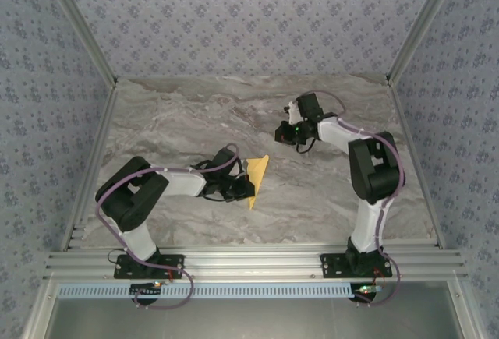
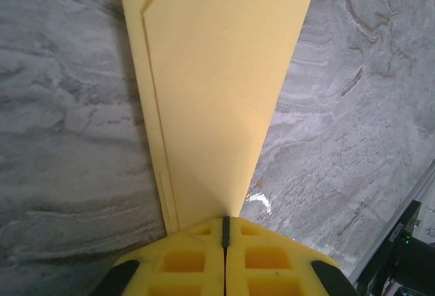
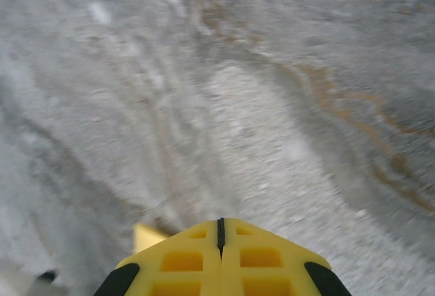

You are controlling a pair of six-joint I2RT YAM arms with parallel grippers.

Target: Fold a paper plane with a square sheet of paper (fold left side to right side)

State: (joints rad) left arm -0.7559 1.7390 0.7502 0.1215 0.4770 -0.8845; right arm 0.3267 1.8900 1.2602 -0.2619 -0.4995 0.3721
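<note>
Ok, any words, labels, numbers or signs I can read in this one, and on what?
None can be read.
The folded yellow paper held in the left pincer is unmarked.
There are faint white marks on the dark part at the lower right of the left wrist view, but they are too small to read.

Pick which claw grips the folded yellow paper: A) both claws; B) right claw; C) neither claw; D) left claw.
D: the left claw is shut on the narrow tip of the folded paper, while the right claw is shut over the table, apart from it.
</note>
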